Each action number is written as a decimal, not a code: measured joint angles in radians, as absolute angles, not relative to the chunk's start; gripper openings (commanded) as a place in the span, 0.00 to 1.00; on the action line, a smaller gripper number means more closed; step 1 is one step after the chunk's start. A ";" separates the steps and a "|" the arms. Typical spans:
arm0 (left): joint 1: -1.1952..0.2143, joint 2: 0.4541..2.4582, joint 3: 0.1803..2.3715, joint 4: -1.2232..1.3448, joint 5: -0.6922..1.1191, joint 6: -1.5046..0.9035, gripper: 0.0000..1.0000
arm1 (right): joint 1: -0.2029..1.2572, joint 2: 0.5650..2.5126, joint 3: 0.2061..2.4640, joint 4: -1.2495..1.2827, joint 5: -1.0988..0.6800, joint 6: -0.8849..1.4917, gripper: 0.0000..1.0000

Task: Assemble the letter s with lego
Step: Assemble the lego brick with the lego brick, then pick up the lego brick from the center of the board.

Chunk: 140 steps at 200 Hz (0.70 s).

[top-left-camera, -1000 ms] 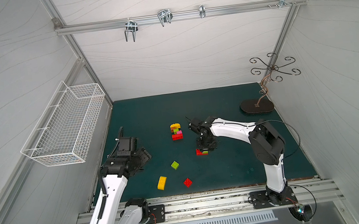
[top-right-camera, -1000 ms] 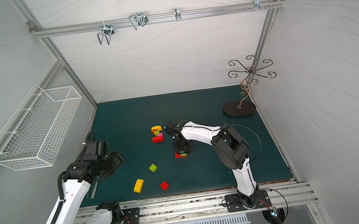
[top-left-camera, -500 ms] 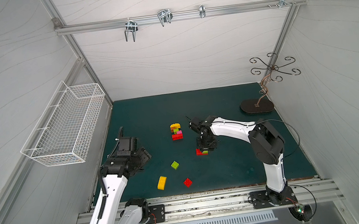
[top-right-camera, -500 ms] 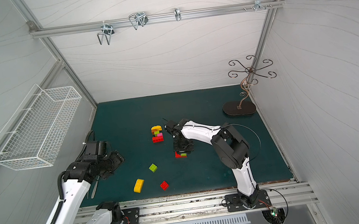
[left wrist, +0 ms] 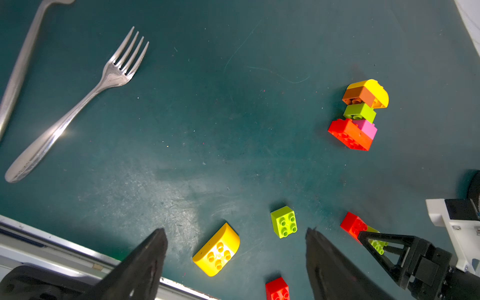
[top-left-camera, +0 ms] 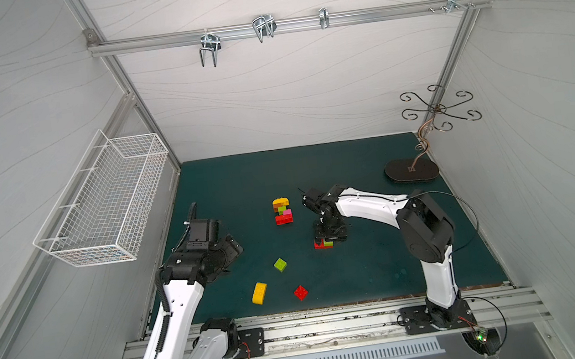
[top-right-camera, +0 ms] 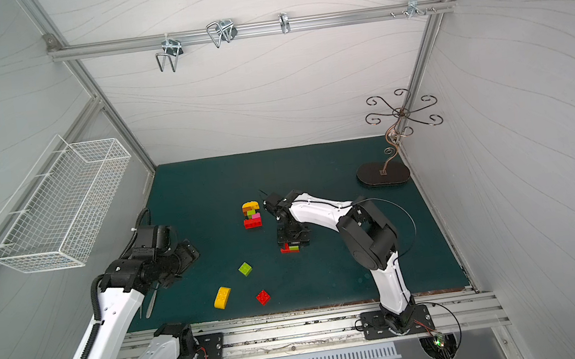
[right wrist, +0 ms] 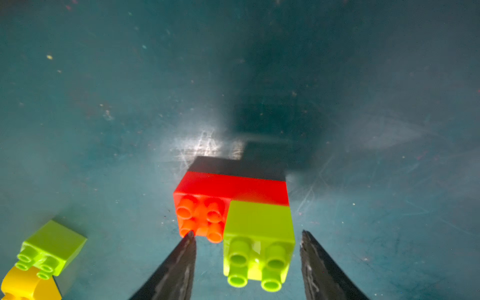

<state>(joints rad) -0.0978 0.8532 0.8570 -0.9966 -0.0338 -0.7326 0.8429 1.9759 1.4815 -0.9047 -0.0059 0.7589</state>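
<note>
A joined lego stack of yellow, orange-brown, lime, pink and red bricks lies mid-mat. To its right a red oblong carries a lime green square on one half. My right gripper hangs just over that pair, open, with a gap on each side of the lime square. Nearer the front lie a loose lime brick, a yellow round-topped brick and a red square. My left gripper is open and empty, hovering at the left.
A fork and a second utensil handle lie on the mat near the left arm. A wire basket hangs on the left wall. An ornate metal stand occupies the back right corner. The metal rail borders the front.
My right gripper has opened and let go of the lime square on the red oblong. My left jaws have spread a little wider. Neither arm has shifted noticeably.
</note>
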 measured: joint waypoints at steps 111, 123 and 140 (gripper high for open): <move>-0.615 1.262 0.882 -0.957 -0.038 -0.977 0.87 | 0.637 1.521 1.332 -1.013 0.075 0.667 0.72; -0.647 1.312 0.894 -0.932 -0.040 -1.023 0.87 | 0.603 1.495 1.297 -1.018 0.071 0.653 0.72; -0.664 1.369 0.910 -0.897 -0.043 -1.083 0.87 | 0.563 1.459 1.257 -1.026 0.064 0.630 0.72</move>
